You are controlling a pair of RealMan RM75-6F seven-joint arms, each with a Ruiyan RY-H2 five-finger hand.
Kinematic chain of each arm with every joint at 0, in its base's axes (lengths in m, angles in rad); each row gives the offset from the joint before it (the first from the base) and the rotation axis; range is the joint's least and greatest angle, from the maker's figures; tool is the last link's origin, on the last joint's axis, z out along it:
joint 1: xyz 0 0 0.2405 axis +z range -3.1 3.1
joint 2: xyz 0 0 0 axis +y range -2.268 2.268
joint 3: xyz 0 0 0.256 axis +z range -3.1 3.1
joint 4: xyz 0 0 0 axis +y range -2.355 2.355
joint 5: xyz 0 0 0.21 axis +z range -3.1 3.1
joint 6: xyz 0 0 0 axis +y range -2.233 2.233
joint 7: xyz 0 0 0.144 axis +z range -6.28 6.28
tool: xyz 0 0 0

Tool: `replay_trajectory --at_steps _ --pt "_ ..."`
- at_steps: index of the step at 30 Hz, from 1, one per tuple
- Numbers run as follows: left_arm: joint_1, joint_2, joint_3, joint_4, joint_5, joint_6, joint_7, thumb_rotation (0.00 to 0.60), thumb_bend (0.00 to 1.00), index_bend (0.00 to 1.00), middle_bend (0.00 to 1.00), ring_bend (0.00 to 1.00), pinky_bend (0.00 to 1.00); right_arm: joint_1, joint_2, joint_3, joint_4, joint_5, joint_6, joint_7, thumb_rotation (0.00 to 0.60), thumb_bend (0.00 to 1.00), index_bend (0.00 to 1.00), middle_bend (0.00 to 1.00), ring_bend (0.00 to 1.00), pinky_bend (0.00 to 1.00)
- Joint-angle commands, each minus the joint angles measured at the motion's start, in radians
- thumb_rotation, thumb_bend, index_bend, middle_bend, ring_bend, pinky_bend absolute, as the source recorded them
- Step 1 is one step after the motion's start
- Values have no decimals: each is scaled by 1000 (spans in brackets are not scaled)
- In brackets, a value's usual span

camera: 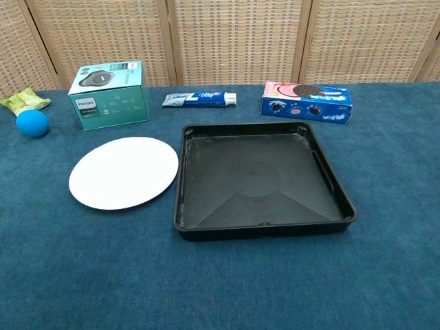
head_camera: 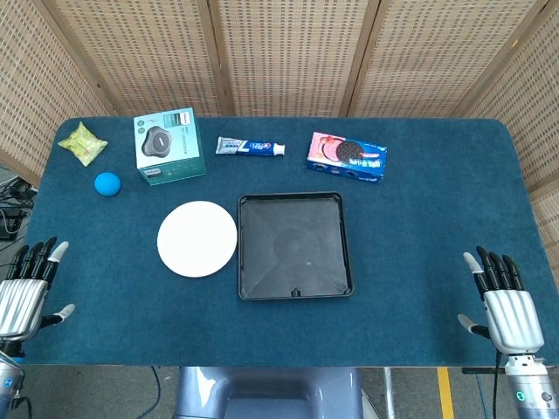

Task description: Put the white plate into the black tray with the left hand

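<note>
The big blue counter [head_camera: 419,201] holds everything. The black tray [head_camera: 294,245] sits in the middle, empty. The white plate [head_camera: 197,238] lies flat just beside it, at the tray's 9 o'clock. At the plate's 11 o'clock stands a green box [head_camera: 169,145], and a blue ball [head_camera: 106,183] sits at the plate's 10 o'clock.

The left hand [head_camera: 24,291] waits at the counter's near left edge, fingers wide apart, holding nothing. The right hand [head_camera: 501,301] is the same at the near right edge.

The plate is thin and flat, so fingers may slide off its rim. It could also bump the tray's wall and tip if not lifted high enough.
</note>
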Motion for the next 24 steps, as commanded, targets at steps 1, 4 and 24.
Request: replay_trajectory --at_steps 1,4,24 --pt "-2 -3 -1 4 -3 -4 -1 600 122 0 0 0 0 1 -2 0 2 0 -2 1 600 226 83 0 0 0" --pt "-5 -6 -1 7 -4 -8 -1 600 122 0 0 0 0 1 -3 -1 3 -1 -2 1 600 226 83 0 0 0" --pt "-177 -260 -69 375 44 -120 -115 600 184 395 0 0 0 3 -12 0 14 -2 -3 18 600 226 90 0 0 0"
